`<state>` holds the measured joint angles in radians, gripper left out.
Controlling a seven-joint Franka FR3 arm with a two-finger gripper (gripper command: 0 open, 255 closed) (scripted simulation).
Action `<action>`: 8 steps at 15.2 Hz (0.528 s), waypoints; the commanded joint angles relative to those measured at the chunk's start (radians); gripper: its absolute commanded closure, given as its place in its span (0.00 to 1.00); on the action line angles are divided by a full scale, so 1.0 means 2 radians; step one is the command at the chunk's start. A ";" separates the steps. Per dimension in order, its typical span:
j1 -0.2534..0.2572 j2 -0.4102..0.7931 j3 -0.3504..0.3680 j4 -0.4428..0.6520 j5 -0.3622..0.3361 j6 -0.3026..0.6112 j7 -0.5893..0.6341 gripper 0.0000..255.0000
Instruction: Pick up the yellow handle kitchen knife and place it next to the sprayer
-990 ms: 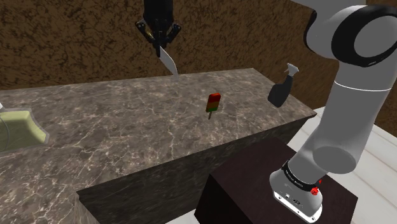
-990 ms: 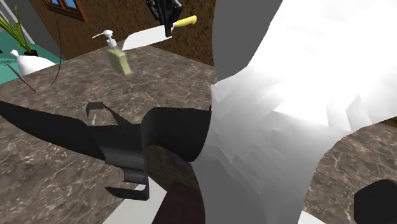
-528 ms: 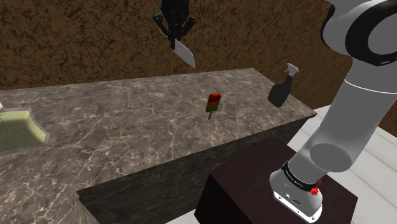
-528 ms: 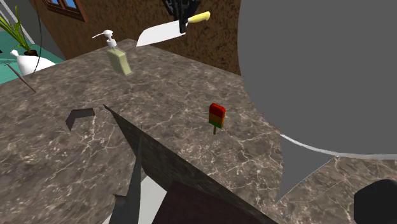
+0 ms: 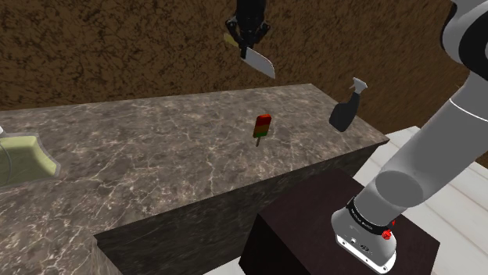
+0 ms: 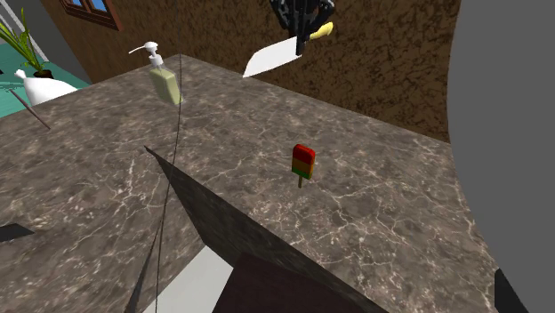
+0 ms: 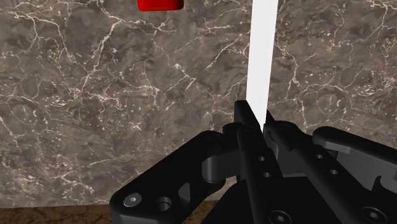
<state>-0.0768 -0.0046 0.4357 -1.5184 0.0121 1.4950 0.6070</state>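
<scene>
The jaws are clamped on the knife (image 5: 258,61) close to where the blade meets the yellow handle. They hold it high above the far side of the table (image 5: 156,148), with the blade slanting down toward the shoulder view's right. The sprayer (image 5: 347,108) stands well apart from it, near the table's corner at that view's right, and a lolly (image 5: 263,127) sits upright between the two. This looks like the carry. It should go best if the knife stays at this height while crossing, so the hanging tip passes above the lolly. It should descend only once it is beside the sprayer. The side facing the lolly seems the safer spot, since the other sides lie close to the table's edges. The tip will probably touch first, so a slow descent and a low release would spare the tall, likely tippy sprayer a knock.
</scene>
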 commanded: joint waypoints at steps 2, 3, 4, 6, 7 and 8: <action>-0.022 -0.035 -0.023 -0.036 0.013 0.003 -0.046 1.00; -0.028 -0.043 -0.031 -0.045 0.015 0.004 -0.060 1.00; -0.033 -0.050 -0.039 -0.053 0.017 0.005 -0.073 1.00; -0.044 -0.063 -0.054 -0.066 0.018 0.006 -0.100 1.00; -0.050 -0.068 -0.062 -0.072 0.019 0.007 -0.113 1.00; -0.055 -0.073 -0.070 -0.078 0.019 0.007 -0.126 1.00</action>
<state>-0.1740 -0.1441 0.3140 -1.6727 0.0510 1.5151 0.3865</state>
